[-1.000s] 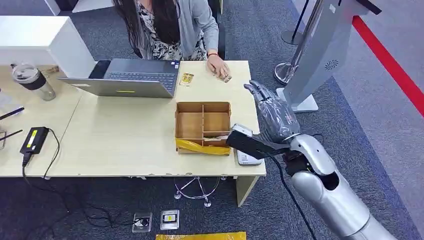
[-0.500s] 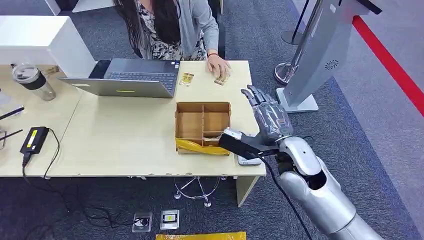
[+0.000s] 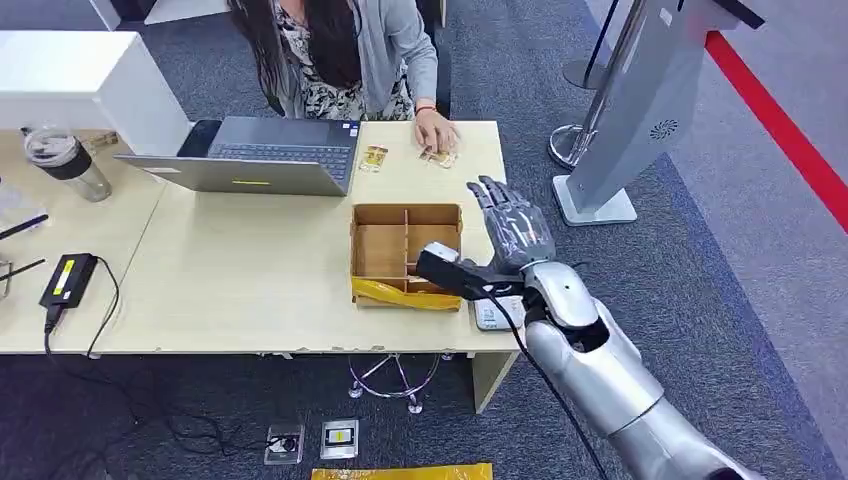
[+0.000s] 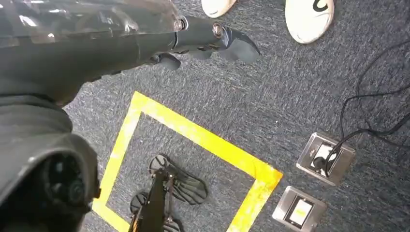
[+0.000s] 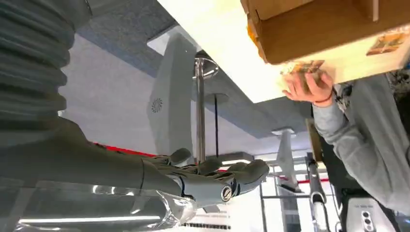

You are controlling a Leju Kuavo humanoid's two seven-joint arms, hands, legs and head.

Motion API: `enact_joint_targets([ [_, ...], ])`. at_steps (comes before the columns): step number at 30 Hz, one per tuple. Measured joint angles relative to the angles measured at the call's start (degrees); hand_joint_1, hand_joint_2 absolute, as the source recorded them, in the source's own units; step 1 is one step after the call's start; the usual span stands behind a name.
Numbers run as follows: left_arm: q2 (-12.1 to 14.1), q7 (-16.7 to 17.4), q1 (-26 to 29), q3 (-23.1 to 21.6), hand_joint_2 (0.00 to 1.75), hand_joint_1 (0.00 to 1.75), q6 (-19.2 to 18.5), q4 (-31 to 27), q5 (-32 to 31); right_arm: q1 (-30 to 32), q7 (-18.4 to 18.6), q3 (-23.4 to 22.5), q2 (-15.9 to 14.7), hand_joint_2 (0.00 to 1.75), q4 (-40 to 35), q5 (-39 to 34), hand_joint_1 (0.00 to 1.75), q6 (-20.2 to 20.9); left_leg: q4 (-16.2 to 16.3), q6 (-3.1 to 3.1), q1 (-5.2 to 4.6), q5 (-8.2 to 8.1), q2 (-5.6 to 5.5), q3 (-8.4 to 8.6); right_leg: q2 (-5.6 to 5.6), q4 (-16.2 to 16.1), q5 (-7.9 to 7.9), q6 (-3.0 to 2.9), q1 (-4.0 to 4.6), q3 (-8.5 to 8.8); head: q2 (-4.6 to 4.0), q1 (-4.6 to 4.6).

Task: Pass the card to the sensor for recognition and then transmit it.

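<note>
My right hand [image 3: 510,225] hovers open, fingers spread and holding nothing, above the table's right end beside the wooden divided box [image 3: 405,250]. The right wrist view shows the same hand [image 5: 212,179] bare, with the box [image 5: 329,24] beyond it. A person's hand [image 3: 435,130] rests on a small card [image 3: 443,157] at the far table edge; another card [image 3: 373,158] lies near the laptop. A white flat sensor device [image 3: 495,316] sits at the near table edge, partly hidden by my wrist. My left hand [image 4: 212,41] hangs over the carpet, holding nothing.
A grey laptop [image 3: 260,155] stands left of the cards, in front of the seated person. A bottle [image 3: 65,160] and a black adapter [image 3: 68,280] are at the table's left. A grey kiosk stand [image 3: 640,100] rises on the right, close to the table.
My right hand has moved left and nearer, from beyond the table's right edge to beside the box. The person's hand has shifted slightly on the card.
</note>
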Motion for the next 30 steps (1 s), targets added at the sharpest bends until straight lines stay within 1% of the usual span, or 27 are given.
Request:
enact_joint_targets([
  [5, -0.1, 0.0, 0.0, 0.0, 0.0, 0.0, -0.1, 0.0, 0.0, -0.6, -0.4, 0.1, 1.0, 1.75, 3.1, 0.3, 0.0, 0.0, 0.0, 0.0, 0.0, 0.0, 0.0, -0.01, 0.01, 0.0, 0.0, 0.0, 0.0, -0.03, 0.0, 0.02],
  [11, -0.1, 0.0, 0.1, 0.0, 0.0, 0.0, -0.2, 0.0, 0.1, -0.3, -0.7, 0.3, 1.2, 1.75, 4.1, 0.6, 0.0, 0.5, 0.0, 0.0, 0.0, 0.0, 0.01, -0.03, 0.02, 0.0, 0.0, 0.0, 0.0, -0.06, 0.0, 0.0],
  [13, -0.1, 0.0, 0.1, 0.0, 0.0, 0.0, -0.2, 0.0, 0.1, 0.1, -0.7, 0.3, 1.2, 1.75, 4.1, 0.6, 0.0, 0.7, 0.0, 0.0, 0.0, 0.0, 0.0, -0.03, 0.01, 0.0, 0.0, 0.0, 0.0, -0.06, 0.0, 0.0],
  [21, -0.1, 0.0, 0.1, 0.0, 0.0, 0.0, 0.2, 0.0, 0.8, 2.5, 0.0, 0.3, 1.0, 1.75, 2.5, 0.5, 0.0, 4.1, 0.0, 0.0, 0.0, 0.0, 0.01, -0.02, 0.02, 0.0, 0.0, 0.0, 0.0, -0.06, 0.0, 0.0],
  [25, -0.1, 0.0, 0.1, 0.0, 0.0, 0.0, 0.3, 0.0, 0.9, 3.6, 0.0, 0.4, 0.9, 1.75, 1.7, 0.6, 0.0, 4.6, 0.0, 0.0, 0.0, 0.0, 0.01, -0.03, 0.02, 0.0, 0.0, 0.0, 0.0, -0.06, 0.0, 0.0],
  [30, -0.1, 0.0, 0.1, 0.0, 0.0, 0.0, 0.3, 0.0, 0.9, 4.0, -1.0, 0.7, 1.2, 1.75, 1.7, 0.9, 0.0, 4.4, 0.0, 0.0, 0.0, 0.0, 0.01, -0.03, 0.02, 0.0, 0.0, 0.0, 0.0, -0.06, 0.0, 0.0],
])
